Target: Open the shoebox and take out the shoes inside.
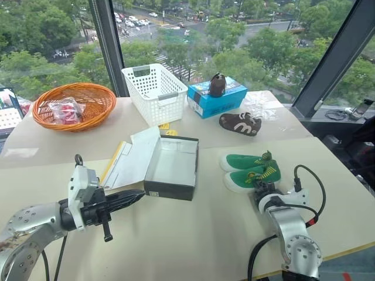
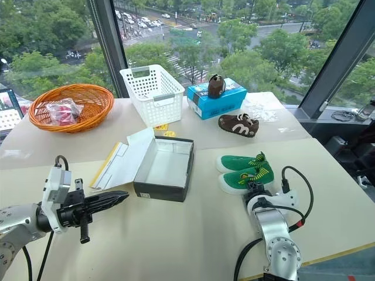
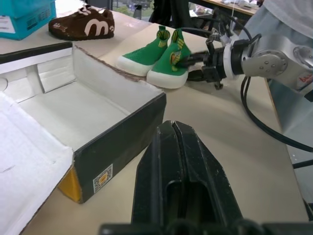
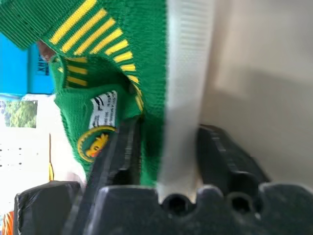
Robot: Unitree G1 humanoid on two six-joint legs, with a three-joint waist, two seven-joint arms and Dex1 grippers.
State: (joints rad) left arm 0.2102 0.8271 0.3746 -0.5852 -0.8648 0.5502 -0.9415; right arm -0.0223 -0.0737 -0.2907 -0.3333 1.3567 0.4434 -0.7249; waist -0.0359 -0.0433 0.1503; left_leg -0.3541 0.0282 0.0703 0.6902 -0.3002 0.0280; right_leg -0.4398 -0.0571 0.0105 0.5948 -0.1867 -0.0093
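The shoebox (image 1: 171, 191) stands open in the middle of the table, black-sided and white inside, with nothing in it. Its lid (image 1: 132, 159) lies folded back to the left. To the right of the box, the two green shoes lie side by side on the table, the far one (image 1: 241, 160) and the near one (image 1: 253, 176). My right gripper (image 1: 260, 188) is at the near shoe's near side, open, with one finger (image 4: 120, 147) over the green upper and the other outside the white sole (image 4: 188, 73). My left gripper (image 1: 136, 198) hovers shut, left of the box's front corner, holding nothing.
At the back stand an orange wicker basket (image 1: 94, 114) with a red packet, a white plastic basket (image 1: 153, 91), and a blue box (image 1: 205, 99) with a brown shoe (image 1: 217, 85) on top. Another brown shoe (image 1: 240, 123) lies behind the green pair. The table's front edge (image 1: 345, 250) runs close to my right arm.
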